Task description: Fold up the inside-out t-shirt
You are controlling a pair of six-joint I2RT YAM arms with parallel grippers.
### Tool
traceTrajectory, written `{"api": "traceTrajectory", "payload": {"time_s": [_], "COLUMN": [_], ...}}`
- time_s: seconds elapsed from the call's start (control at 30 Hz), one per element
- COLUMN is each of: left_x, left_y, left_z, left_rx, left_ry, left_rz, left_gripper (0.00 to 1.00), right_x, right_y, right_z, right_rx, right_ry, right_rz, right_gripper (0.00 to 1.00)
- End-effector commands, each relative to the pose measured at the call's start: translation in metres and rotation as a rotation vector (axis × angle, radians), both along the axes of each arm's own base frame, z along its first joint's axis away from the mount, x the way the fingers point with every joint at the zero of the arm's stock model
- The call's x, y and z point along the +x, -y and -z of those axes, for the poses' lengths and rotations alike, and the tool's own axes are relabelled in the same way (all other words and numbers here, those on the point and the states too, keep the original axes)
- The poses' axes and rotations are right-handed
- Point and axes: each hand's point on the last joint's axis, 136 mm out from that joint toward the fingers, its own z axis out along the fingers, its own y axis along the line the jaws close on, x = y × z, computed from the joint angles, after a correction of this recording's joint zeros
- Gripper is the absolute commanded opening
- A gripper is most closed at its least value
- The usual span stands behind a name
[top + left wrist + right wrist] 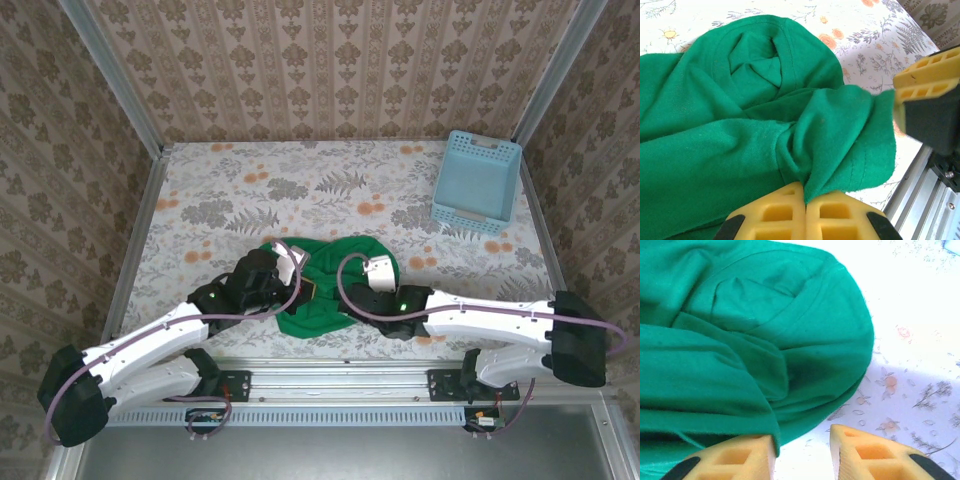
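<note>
The left gripper [805, 212] is pressed together, pinching a fold of the crumpled green t-shirt [730, 150] just ahead. The right gripper [802, 452] is spread, with the shirt's edge at one finger.

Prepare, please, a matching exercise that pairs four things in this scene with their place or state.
Things:
1. t-shirt
2. basket
3. left gripper
4. right gripper

Places or states:
A. jaws apart at the cloth's edge
B. crumpled in a heap between the two arms
C. shut on a green fold
D. far right corner of the table

Pairs: 1-B, 2-D, 3-C, 4-A
</note>
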Motion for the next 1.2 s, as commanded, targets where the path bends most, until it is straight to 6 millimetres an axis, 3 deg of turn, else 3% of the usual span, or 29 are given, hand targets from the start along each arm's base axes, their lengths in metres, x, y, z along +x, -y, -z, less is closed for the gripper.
{"api": "traceTrajectory", "payload": {"time_s": [0.0, 0.27, 0.4, 0.57, 0.87, 1.0, 1.17], "left_x": [0.003, 0.001, 0.002, 0.004, 0.000, 0.000, -0.003], "left_y": [0.004, 0.005, 0.005, 0.006, 0.006, 0.006, 0.007], "left_z": [-0.015, -0.011, -0.011, -0.013, -0.016, -0.017, -0.018], "left_rx": [-0.022, -0.010, -0.016, -0.022, -0.031, -0.038, -0.048], "left_ry": [0.040, 0.031, 0.031, 0.038, 0.033, 0.037, 0.033], "left_rz": [0.010, 0.020, 0.015, 0.012, 0.025, 0.024, 0.039], "left_gripper": [0.00, 0.00, 0.00, 0.00, 0.00, 0.00, 0.00], "right_x": [0.003, 0.007, -0.007, -0.020, -0.005, 0.005, 0.015], "right_y": [0.028, 0.028, -0.012, -0.047, -0.048, -0.038, -0.030], "right_z": [-0.010, -0.012, -0.020, -0.004, 0.017, 0.024, 0.024], "right_rx": [-0.039, 0.113, 0.236, 0.270, 0.164, 0.121, 0.176], "right_ry": [0.030, -0.010, -0.005, -0.052, -0.055, -0.050, -0.039], "right_rz": [0.052, -0.005, -0.184, -0.285, -0.211, -0.147, -0.093], "right_gripper": [0.23, 0.14, 0.43, 0.58, 0.52, 0.49, 0.42]}}
